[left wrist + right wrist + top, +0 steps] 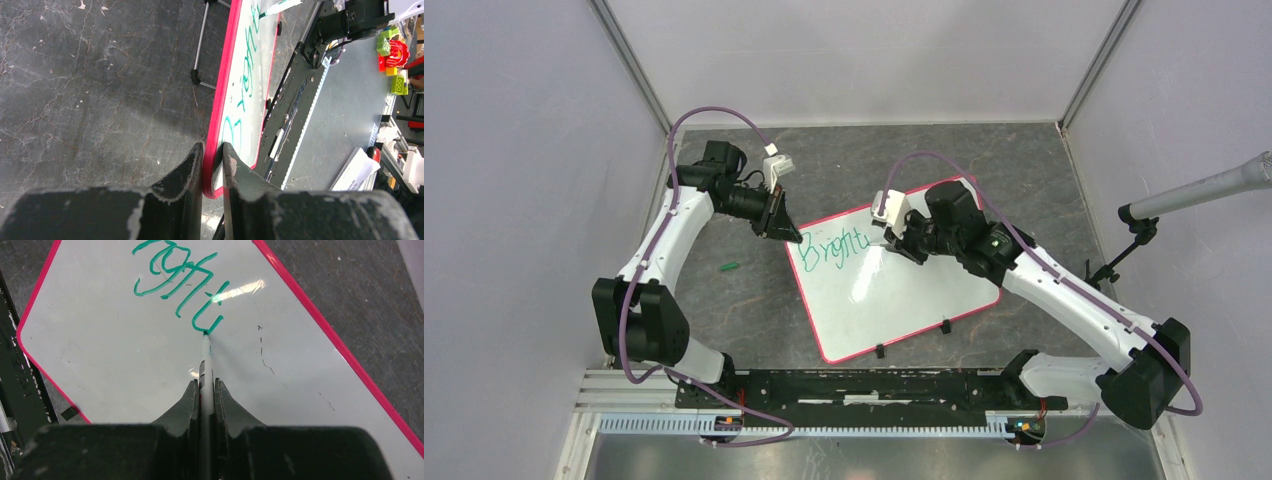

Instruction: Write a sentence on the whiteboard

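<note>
The whiteboard is laid at an angle on the dark table between the two arms. Its far-left corner is pinched at the red-pink rim by the left gripper, apparently so that the board is steadied against the drag of the pen. A green marker is clamped lengthwise in the right gripper, and its tip is set on the glossy surface at the end of the last stroke. The sentence is only begun: "Bright" and a part-formed letter are seen near the top edge, and most of the writing is judged to be left. A small green object, possibly the cap, is seen on the table, left of the board.
</note>
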Available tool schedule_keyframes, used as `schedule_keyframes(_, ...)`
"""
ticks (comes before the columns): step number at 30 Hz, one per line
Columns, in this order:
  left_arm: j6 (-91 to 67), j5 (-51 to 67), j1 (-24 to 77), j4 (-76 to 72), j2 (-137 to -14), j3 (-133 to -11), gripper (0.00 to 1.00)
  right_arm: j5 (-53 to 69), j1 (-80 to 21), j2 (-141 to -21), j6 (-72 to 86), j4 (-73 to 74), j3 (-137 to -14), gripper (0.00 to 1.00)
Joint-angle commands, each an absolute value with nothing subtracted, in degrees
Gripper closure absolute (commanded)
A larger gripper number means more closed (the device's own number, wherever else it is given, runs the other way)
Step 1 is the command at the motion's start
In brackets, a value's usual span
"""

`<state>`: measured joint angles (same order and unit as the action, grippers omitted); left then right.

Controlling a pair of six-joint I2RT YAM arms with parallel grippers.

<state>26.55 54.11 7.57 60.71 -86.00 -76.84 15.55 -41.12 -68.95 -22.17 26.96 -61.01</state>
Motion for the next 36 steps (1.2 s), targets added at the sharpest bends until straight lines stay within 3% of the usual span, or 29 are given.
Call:
schedule_keyframes(1,26.7,53.9,7.6,59.2,-85.9,-76.4,0.97,14.0,-41.0,-70.8,-22.0,25.7,-65.1,1.00)
schedule_keyframes(16,26.8,53.4,7.6,59.3,-85.8,-76.4,0.97,11.3,-39.4,-71.4,-23.8,27.2,-67.2,1.00)
schedule_keyframes(36,27.0,53.6,7.7,59.3,-86.2,-76.4,0.97,16.5,-38.8,-67.7,-23.5,29.6,-60.0,1.00)
